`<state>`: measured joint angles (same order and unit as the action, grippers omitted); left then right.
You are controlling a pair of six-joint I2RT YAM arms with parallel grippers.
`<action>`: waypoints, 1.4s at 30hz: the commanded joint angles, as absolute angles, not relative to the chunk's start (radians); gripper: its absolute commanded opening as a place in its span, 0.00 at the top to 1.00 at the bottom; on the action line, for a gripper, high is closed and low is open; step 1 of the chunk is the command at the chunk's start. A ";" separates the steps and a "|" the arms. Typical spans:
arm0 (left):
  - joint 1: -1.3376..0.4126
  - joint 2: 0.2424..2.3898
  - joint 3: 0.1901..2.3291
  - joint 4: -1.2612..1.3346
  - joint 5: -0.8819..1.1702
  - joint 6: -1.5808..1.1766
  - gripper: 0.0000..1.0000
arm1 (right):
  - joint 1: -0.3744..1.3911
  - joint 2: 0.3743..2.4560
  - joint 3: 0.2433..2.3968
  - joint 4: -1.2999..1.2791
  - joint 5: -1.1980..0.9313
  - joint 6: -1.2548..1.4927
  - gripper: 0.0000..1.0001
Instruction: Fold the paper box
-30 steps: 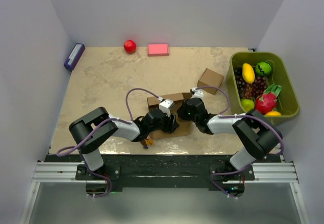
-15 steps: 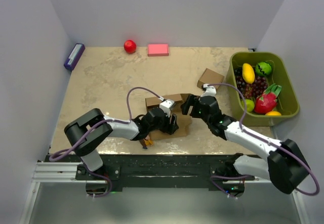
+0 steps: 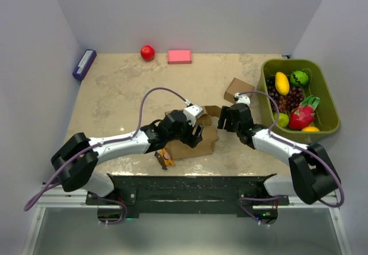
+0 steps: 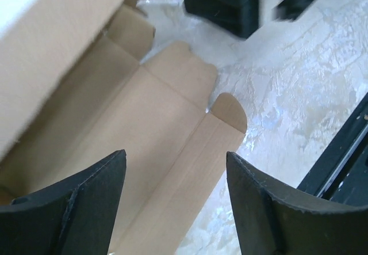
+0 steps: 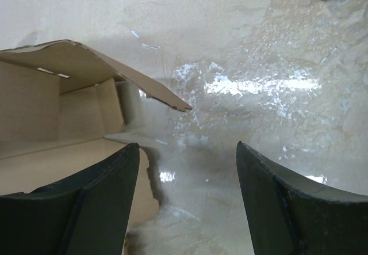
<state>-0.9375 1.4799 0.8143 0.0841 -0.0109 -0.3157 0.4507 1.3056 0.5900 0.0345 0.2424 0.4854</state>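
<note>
Right, my left claw (image 4: 174,163) hangs wide open and empty over the paper box (image 4: 149,111). My right claw (image 5: 188,151) gapes empty just right of it. The box sits near-centre on the tabletop (image 3: 115,94), half-formed, brown flaps splayed. Next, I reckon, I pinch a loose flap and tuck it.

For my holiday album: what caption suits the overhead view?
The left gripper and right gripper, both open, poised at a half-folded plain brown cardboard paper box on a beige marbled table.
</note>
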 commanded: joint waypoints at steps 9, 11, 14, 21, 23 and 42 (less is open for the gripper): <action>-0.939 1.551 1.147 -0.348 -0.184 0.153 0.25 | 0.430 1.427 0.638 0.267 0.190 0.384 0.37; -0.939 1.584 1.160 -0.344 -0.227 0.178 0.25 | 0.428 1.427 0.637 0.275 0.184 0.379 0.41; -0.939 1.614 1.163 -0.327 -0.256 0.206 0.25 | 0.428 1.425 0.632 0.285 0.176 0.373 0.45; -0.940 1.632 1.131 -0.224 -0.333 0.253 0.27 | 0.428 1.447 0.640 0.308 0.153 0.365 0.55; -0.940 1.632 1.118 -0.195 -0.350 0.267 0.28 | 0.429 1.451 0.641 0.310 0.144 0.362 0.57; -0.943 1.717 1.101 -0.153 -0.341 0.276 0.63 | 0.428 1.439 0.637 0.322 0.049 0.339 0.99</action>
